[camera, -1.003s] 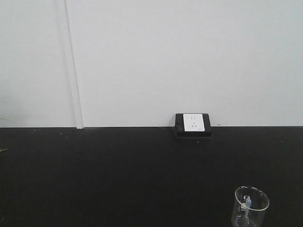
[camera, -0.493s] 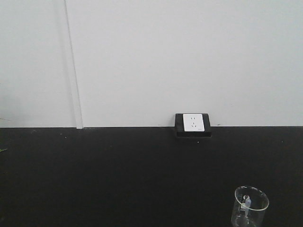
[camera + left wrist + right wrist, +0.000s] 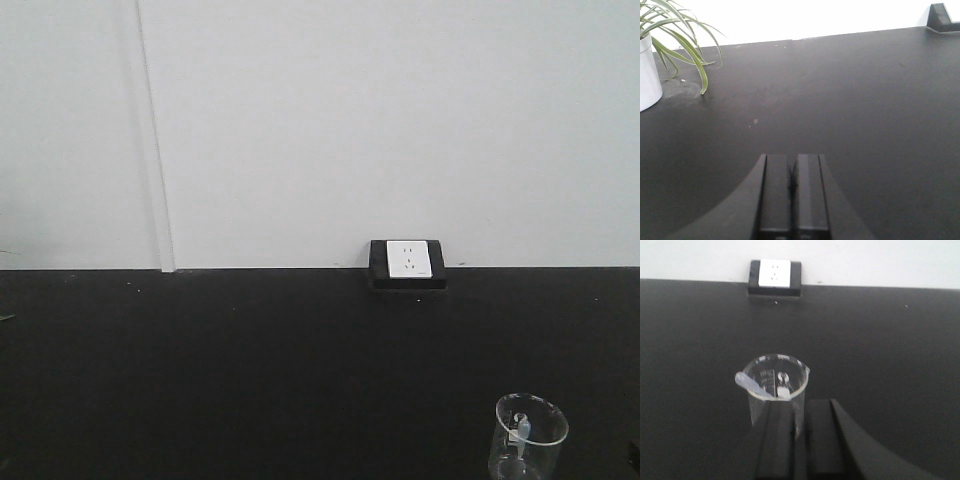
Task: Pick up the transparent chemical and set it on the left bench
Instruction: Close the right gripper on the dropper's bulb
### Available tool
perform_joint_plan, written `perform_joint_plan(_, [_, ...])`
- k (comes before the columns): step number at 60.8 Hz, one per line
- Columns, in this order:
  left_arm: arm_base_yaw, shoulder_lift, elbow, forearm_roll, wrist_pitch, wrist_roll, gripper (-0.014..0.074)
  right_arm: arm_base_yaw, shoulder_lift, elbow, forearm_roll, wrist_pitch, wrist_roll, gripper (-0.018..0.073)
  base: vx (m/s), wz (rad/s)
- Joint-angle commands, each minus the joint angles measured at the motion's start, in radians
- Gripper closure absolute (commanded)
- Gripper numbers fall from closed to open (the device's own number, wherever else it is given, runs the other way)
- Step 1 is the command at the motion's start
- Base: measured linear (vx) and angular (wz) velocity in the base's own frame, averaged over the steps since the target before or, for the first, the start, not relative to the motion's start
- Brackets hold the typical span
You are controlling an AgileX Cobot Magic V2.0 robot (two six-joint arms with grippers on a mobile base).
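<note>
Front view: the beaker (image 3: 530,438) was chopped off by the bottom edge, so its base was never seen. On the right wrist view its lower near side was hidden behind the right gripper (image 3: 799,409), so contact couldn't really be told. The plant pot (image 3: 647,75) was clipped at the left edge, and the socket box (image 3: 940,18) at the top-right corner.

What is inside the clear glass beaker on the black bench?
A small clear plastic dropper leans inside the clear glass beaker. The right gripper hides its base, so any liquid cannot be seen.
</note>
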Motion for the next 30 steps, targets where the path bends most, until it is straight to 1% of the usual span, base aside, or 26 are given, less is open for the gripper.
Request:
perform_joint_plan(1, [-0.002,-0.019,0.016,-0.001,-0.078,-0.008,0.0600,-0.005,0.076,-0.037,0.000,-0.230,-0.002,0.0202,0.00,0.00])
perform_joint_plan(7, [-0.002,-0.019,0.016,-0.001,-0.078,-0.008,0.0600,-0.001,0.151,-0.037,-0.023,-0.294,0.019,0.0092,0.00,0.00])
perform_joint_plan(11, [-0.002,-0.019,0.016,-0.001,-0.078,-0.008,0.0600,-0.001,0.198,-0.037,-0.072,-0.328,0.019,0.0060,0.00,0.00])
perform_joint_plan(13, [-0.002,-0.019,0.016,-0.001,-0.078,-0.008,0.0600,-0.001,0.218,-0.037,-0.111,-0.350,0.019,0.0053,0.00,0.00])
perform_joint_plan(15, [-0.002,-0.019,0.016,-0.001,-0.078,-0.008,0.0600,-0.001,0.242,-0.037,-0.186,-0.386,0.018,0.0052,0.00,0.00])
perform_joint_plan(17, [-0.002,-0.019,0.016,-0.001,-0.078,-0.008,0.0600,-0.001,0.262,-0.037,-0.236,-0.417,0.018,0.0053,0.00,0.00])
perform_joint_plan(22, [-0.002,-0.019,0.016,-0.001,-0.078,-0.008,0.0600,-0.001,0.315,-0.037,-0.339,-0.497,0.020,0.0055,0.00,0.00])
perform_joint_plan(25, [-0.002,-0.019,0.016,-0.001,-0.078,-0.008,0.0600,-0.003,0.348,-0.037,-0.353,-0.526,0.019,0.0057,0.00,0.00])
perform_joint_plan(30, [-0.002,-0.019,0.016,-0.001,-0.078,-0.008,0.0600,-0.003,0.399,-0.038,-0.332,-0.568,0.012,0.0057,0.00,0.00])
